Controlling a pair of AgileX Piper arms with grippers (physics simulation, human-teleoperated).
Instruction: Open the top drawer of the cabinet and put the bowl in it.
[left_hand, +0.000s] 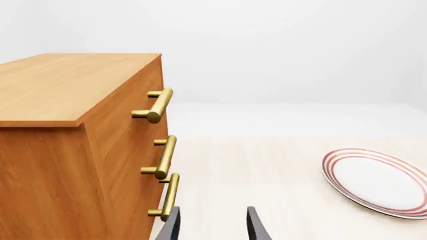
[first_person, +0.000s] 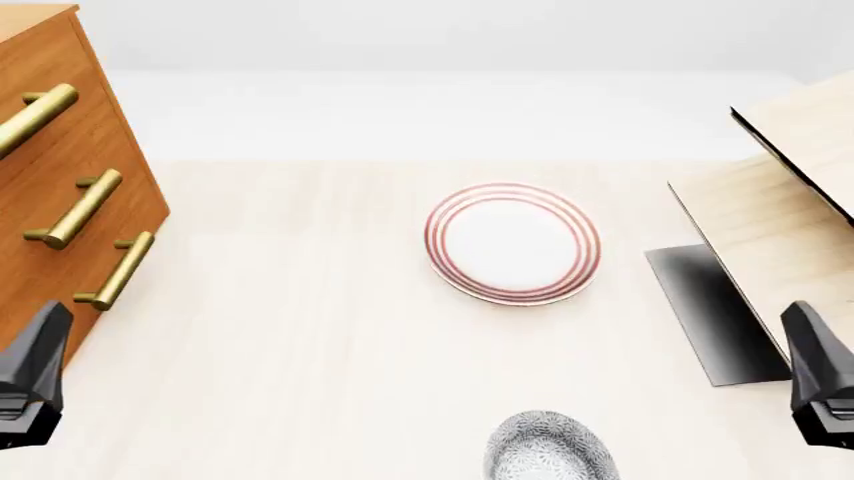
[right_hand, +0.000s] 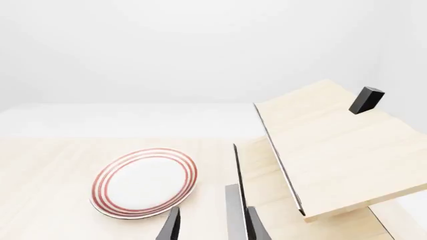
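Front view: left gripper (first_person: 30, 385) sits low at the near left edge of the table (first_person: 294, 340), just in front of the cabinet (first_person: 67, 170). Right gripper (first_person: 825, 385) sits low at the near right edge, beside the pale wooden box (first_person: 787, 190). Both arms are drawn in near the table's front, neither touching anything.

Left wrist view: two dark fingertips (left_hand: 172, 226) point forward with a clear gap between them, nothing held; they are near the lowest handle (left_hand: 168, 197). Right wrist view: fingertips (right_hand: 171, 227) likewise apart, empty, pointing toward the plate (right_hand: 143, 182) and the box's open lid (right_hand: 333, 145).

Top drawer (first_person: 34, 95) is closed, flush with the cabinet front, brass handle (first_person: 34, 118) untouched. All three drawers look closed.

Bowl (first_person: 547, 447) rests on the table at the near edge, between the two grippers, well apart from the cabinet and nearer than the plate.
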